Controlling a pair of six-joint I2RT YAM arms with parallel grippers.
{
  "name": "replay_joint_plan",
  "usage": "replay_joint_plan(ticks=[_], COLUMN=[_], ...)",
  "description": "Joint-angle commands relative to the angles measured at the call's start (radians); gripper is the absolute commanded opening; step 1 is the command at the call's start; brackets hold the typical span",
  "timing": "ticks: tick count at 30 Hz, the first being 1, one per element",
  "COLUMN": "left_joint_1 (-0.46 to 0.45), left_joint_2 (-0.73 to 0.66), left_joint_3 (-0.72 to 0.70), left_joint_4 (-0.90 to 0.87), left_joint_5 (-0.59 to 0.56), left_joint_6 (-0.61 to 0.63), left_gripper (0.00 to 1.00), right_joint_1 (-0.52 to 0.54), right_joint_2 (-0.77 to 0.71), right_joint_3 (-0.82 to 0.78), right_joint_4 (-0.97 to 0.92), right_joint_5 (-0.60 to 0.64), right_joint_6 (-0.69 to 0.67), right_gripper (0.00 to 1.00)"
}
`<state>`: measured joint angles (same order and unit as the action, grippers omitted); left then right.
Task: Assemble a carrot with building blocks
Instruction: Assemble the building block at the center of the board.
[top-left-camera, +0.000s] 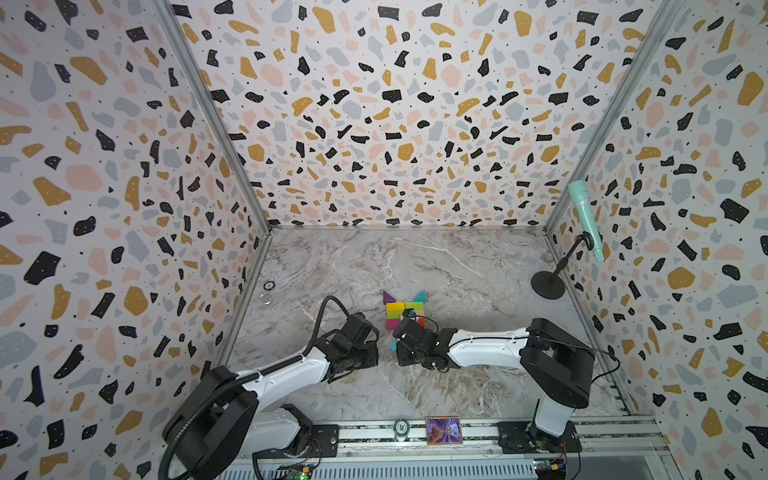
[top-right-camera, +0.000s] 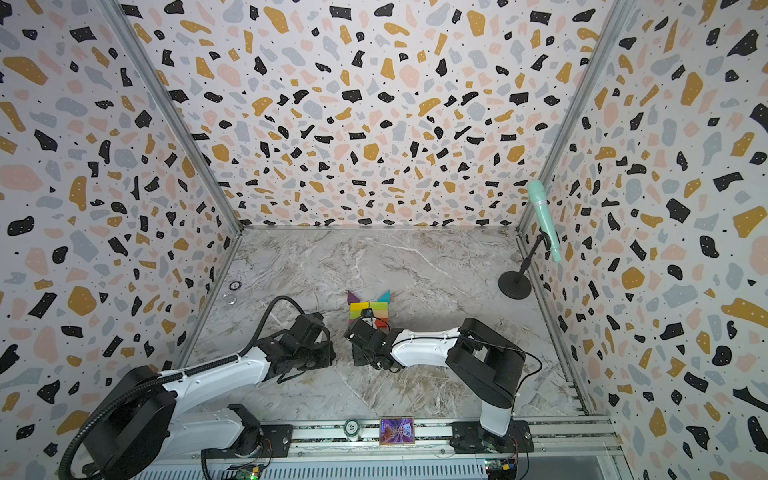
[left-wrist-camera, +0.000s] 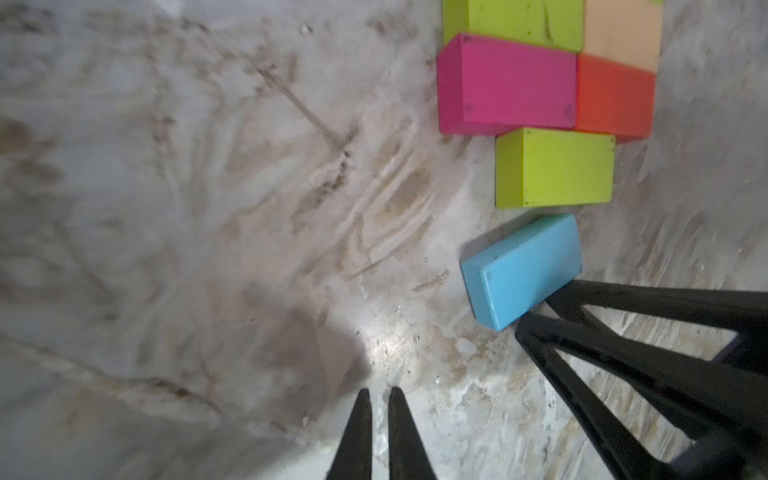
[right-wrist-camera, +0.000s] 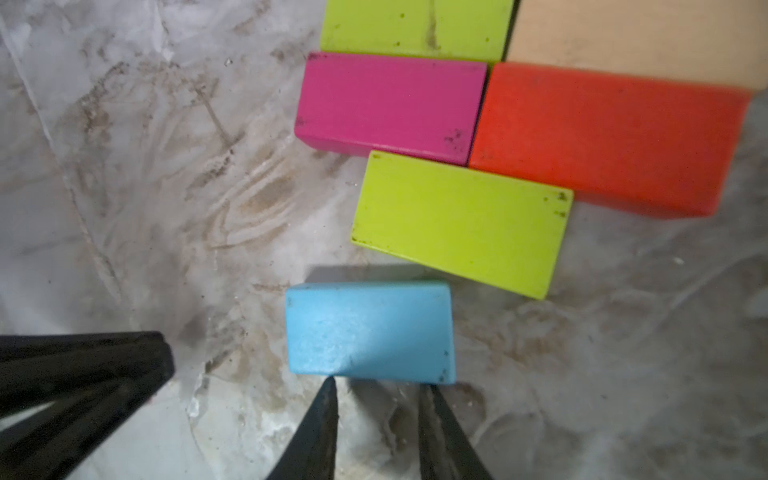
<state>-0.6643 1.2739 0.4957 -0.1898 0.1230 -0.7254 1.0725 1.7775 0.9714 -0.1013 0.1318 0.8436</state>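
In both top views the carrot (top-left-camera: 399, 309) (top-right-camera: 365, 308) lies flat near the middle of the marble table (top-left-camera: 457, 266). Its long axis runs straight away from the robot. The wide end points to the far side, where a purple triangle (top-left-camera: 388, 297) and a teal triangle (top-left-camera: 420, 296) fan out beyond the yellow block (top-left-camera: 395, 307). The narrow end points back at the robot and is partly hidden under the right arm (top-left-camera: 486, 345). On the front rail (top-left-camera: 519, 428) sit a round green-and-white token (top-left-camera: 401, 428), its mark too small for me to read, and a small purple picture card (top-left-camera: 444, 431).

From the left wrist, the left gripper (left-wrist-camera: 379, 392) is pinched almost together, only a thin slit between its fingers, and it holds nothing. The magenta block (left-wrist-camera: 507, 85) and red block (left-wrist-camera: 613, 99) lie end to end. A single lime green block (left-wrist-camera: 555, 168) sits against them both. The light blue block (left-wrist-camera: 521, 270) lies just beside it, skewed and a sliver apart.

From the right wrist, the right gripper (right-wrist-camera: 378, 390) stands parted with nothing between its fingers. Both tips rest against the blue block's long side.
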Motion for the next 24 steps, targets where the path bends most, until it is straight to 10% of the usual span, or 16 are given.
replay_joint_plan(ticks=[1, 24], left_joint_1=[-0.014, -0.027], left_joint_2=[0.036, 0.222], left_joint_3=[0.046, 0.139], left_joint_4=[0.04, 0.117], left_joint_5=[0.017, 0.018], left_joint_6=[0.024, 0.023], left_gripper=[0.11, 0.1], right_joint_1=[-0.008, -0.022], right_joint_2=[0.011, -0.019], right_joint_3=[-0.015, -0.068], right_joint_4=[-0.014, 0.013], right_joint_5=[-0.012, -0.03], right_joint_6=[0.005, 0.048], right_gripper=[0.34, 0.34])
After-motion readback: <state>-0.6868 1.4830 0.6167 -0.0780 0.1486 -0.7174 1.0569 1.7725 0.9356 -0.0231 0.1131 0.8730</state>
